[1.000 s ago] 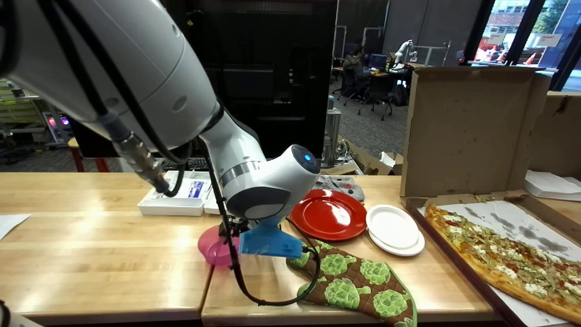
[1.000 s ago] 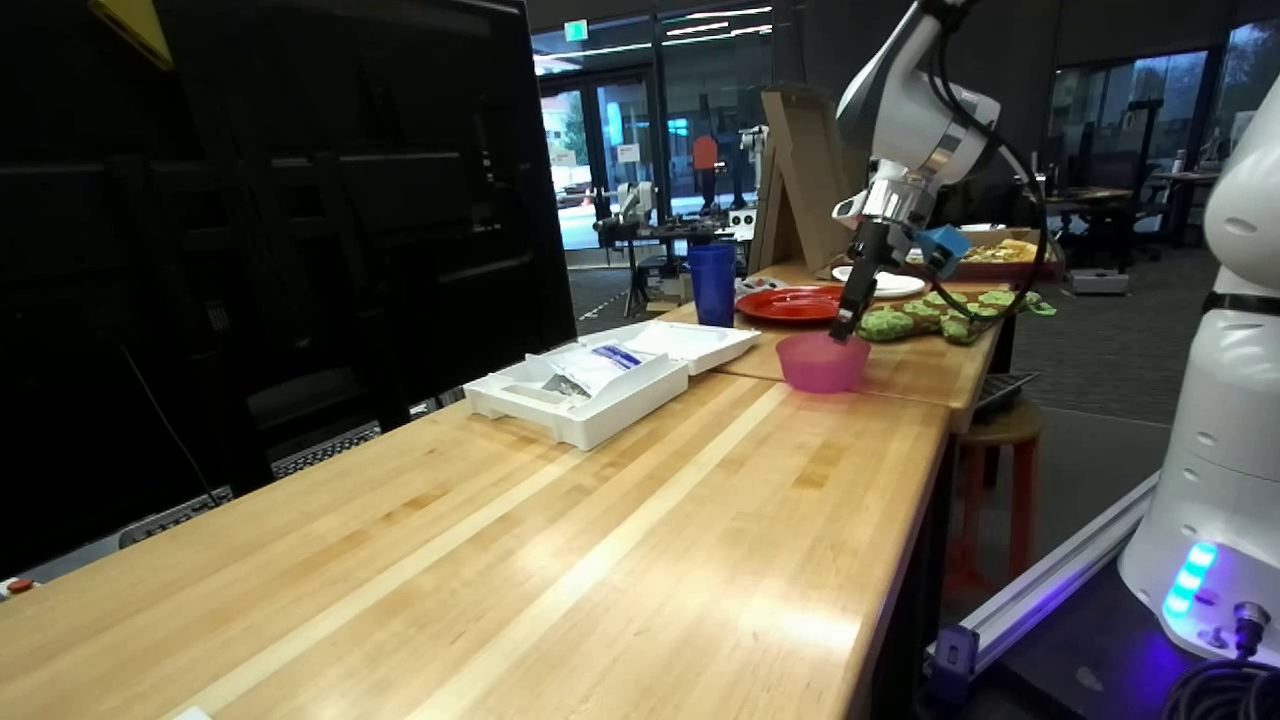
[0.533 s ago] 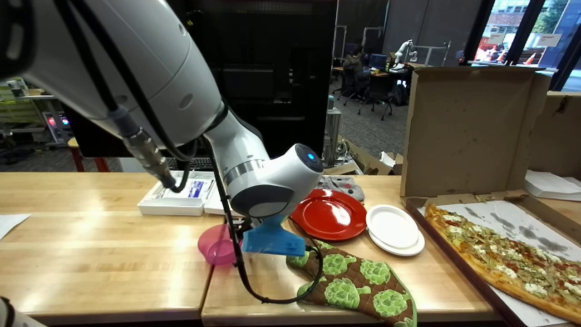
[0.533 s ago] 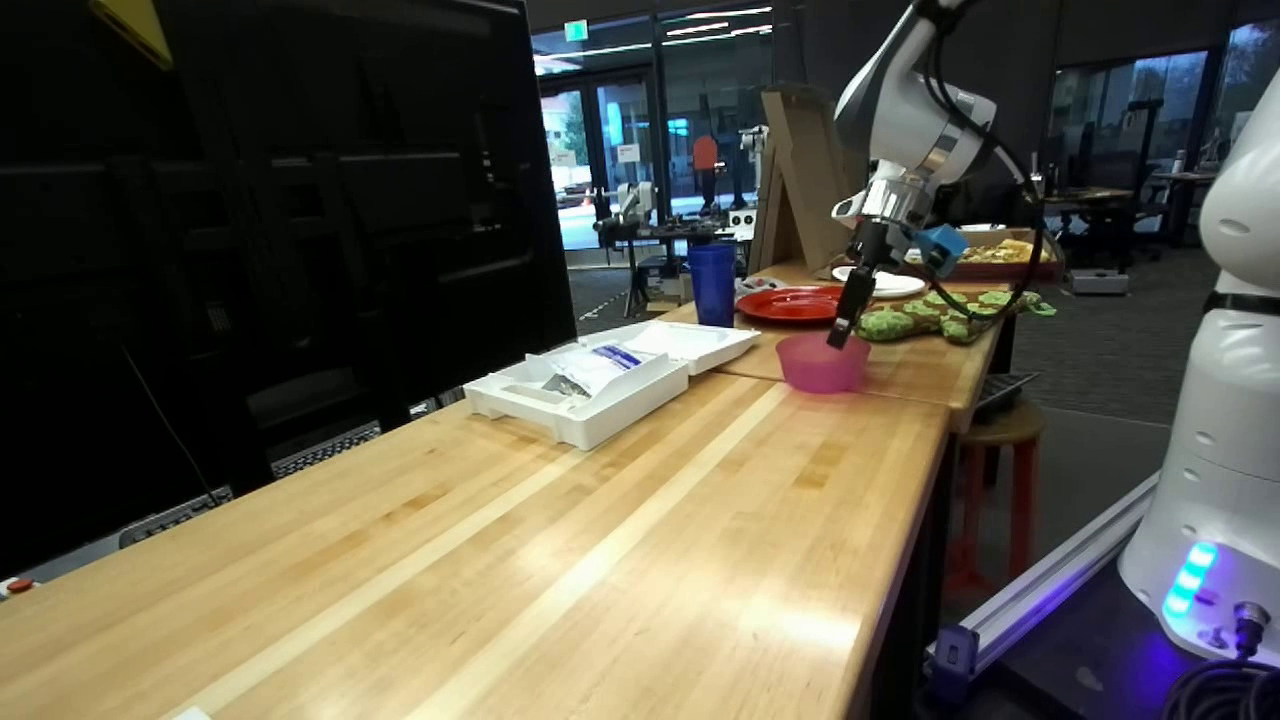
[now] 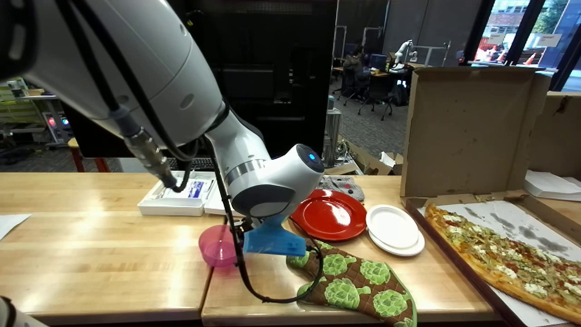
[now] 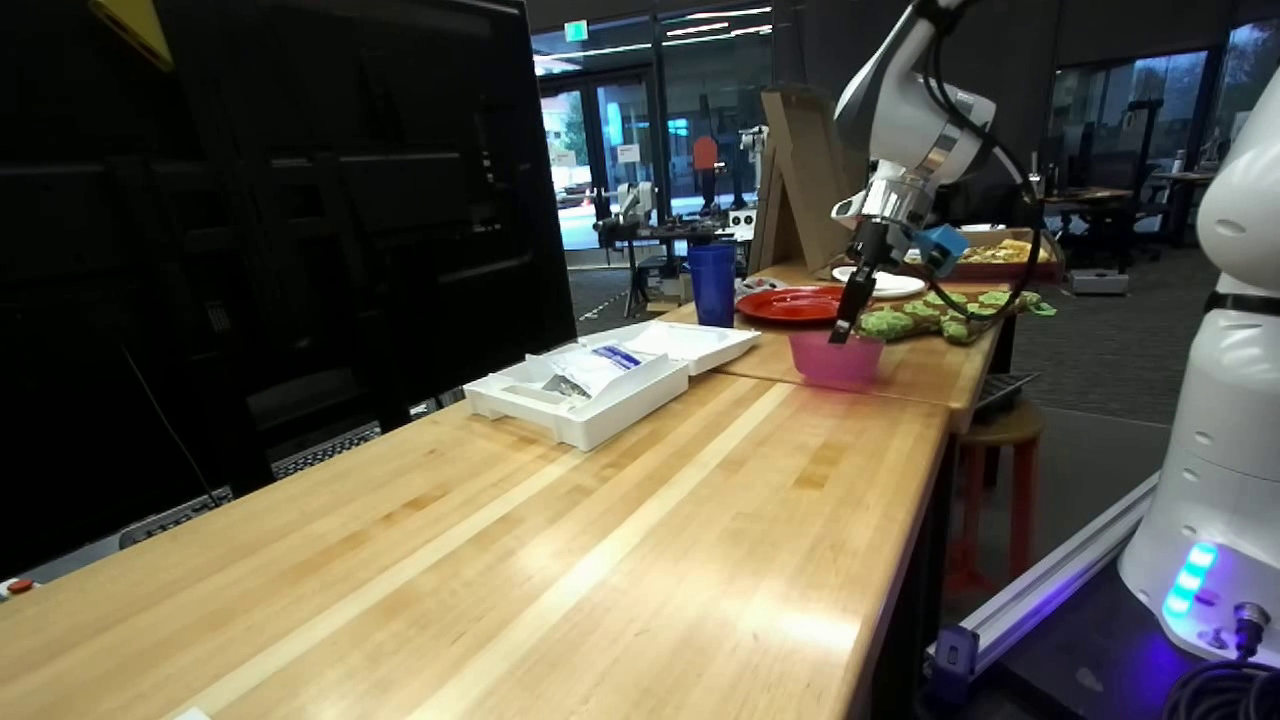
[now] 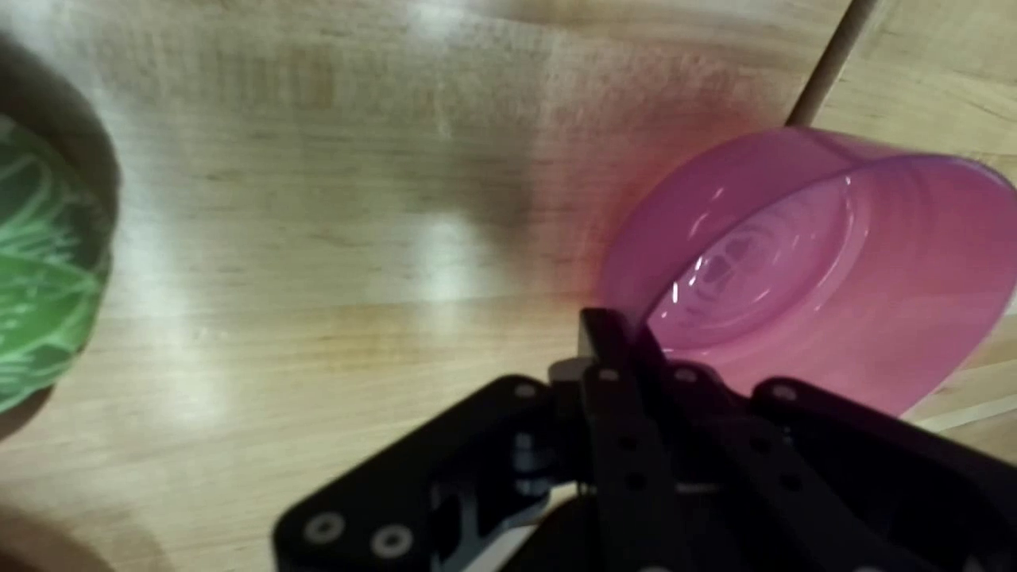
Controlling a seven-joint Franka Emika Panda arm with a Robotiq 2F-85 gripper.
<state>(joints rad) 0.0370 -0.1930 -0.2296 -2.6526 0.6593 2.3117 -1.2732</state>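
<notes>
A translucent pink bowl [image 7: 914, 262] stands on the wooden table near the seam between two tabletops. In the wrist view my gripper [image 7: 624, 330] is shut on the bowl's wall, one finger outside the rim and one inside. The bowl holds nothing that I can make out. An exterior view shows the dark fingers slanting down to the rim of the pink bowl [image 6: 840, 364]. From the opposite side, the arm and its cable mostly hide the fingers beside the pink bowl [image 5: 217, 247].
A green-and-brown oven mitt [image 5: 358, 281] lies close to the bowl. Around it are a red plate [image 5: 329, 215], white plates [image 5: 392, 227] and an open pizza box [image 5: 472, 131] with pizza [image 5: 504, 259]. A white case [image 6: 590, 390] and a blue cup [image 6: 712, 285] stand nearby.
The fingers have closed on the bowl's wall. The bowl has shifted slightly towards the gripper in the last half second; before that the arm moved a little.
</notes>
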